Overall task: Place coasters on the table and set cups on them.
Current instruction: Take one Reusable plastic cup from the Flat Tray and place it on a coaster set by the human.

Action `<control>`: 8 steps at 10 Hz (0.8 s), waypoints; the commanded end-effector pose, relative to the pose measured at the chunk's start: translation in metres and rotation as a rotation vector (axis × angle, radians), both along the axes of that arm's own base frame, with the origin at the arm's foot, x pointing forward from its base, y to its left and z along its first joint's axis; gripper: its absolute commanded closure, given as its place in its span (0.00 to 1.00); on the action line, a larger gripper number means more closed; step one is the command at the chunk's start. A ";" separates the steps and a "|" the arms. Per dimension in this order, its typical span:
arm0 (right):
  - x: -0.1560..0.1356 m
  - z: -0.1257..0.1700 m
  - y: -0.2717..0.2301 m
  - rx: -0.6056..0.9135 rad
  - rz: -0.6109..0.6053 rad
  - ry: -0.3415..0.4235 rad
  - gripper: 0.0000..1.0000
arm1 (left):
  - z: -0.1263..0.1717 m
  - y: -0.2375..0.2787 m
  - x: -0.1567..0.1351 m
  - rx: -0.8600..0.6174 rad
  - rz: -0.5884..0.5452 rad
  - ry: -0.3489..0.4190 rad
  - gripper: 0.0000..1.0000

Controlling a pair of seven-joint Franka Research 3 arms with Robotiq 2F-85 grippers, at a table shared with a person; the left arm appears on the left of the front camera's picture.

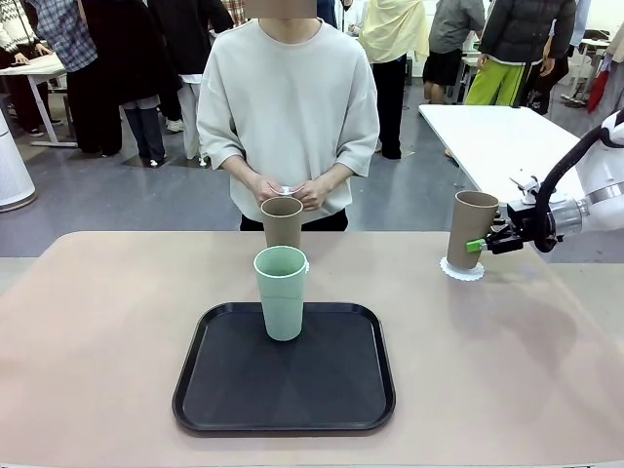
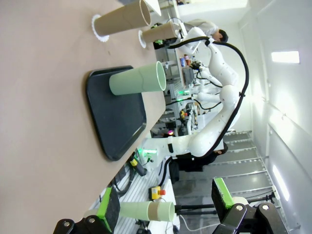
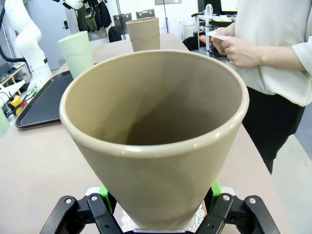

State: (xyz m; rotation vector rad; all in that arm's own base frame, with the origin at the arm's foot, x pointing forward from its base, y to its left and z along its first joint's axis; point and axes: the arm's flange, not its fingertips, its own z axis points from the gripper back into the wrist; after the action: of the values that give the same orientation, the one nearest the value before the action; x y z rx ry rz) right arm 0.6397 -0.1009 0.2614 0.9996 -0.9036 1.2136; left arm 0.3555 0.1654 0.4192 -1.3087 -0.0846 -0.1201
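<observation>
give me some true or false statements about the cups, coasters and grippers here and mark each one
1. The green cup stands on the black tray. True.
2. The right gripper is open, away from every cup. False: it is shut on a brown cup that sits on a coaster.
3. The person's hands hold a spare coaster. True.
4. Both brown cups are on the tray. False: the gripped one and the other brown cup stand on the table, off the tray.
5. The left gripper is open and holds nothing. True.
</observation>
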 end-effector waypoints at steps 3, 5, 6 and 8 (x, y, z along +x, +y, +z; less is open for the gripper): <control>0.002 0.000 -0.001 0.007 0.013 0.020 0.18 | 0.002 0.001 -0.002 -0.009 -0.001 -0.006 0.00; 0.000 -0.002 -0.002 0.011 0.018 0.029 0.18 | 0.002 0.001 -0.002 -0.009 -0.001 -0.006 0.00; -0.001 -0.004 -0.003 0.011 0.018 0.033 0.18 | 0.002 0.001 -0.002 -0.009 -0.001 -0.006 0.00; 0.000 -0.010 -0.005 0.013 0.013 0.043 0.18 | 0.002 0.001 -0.002 -0.009 -0.001 -0.006 0.00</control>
State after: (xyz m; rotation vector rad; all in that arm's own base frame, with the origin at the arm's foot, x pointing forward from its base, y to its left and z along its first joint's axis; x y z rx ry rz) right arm 0.6369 -0.1038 0.2518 1.0172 -0.8946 1.2015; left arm 0.3555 0.1654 0.4192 -1.3087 -0.0846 -0.1201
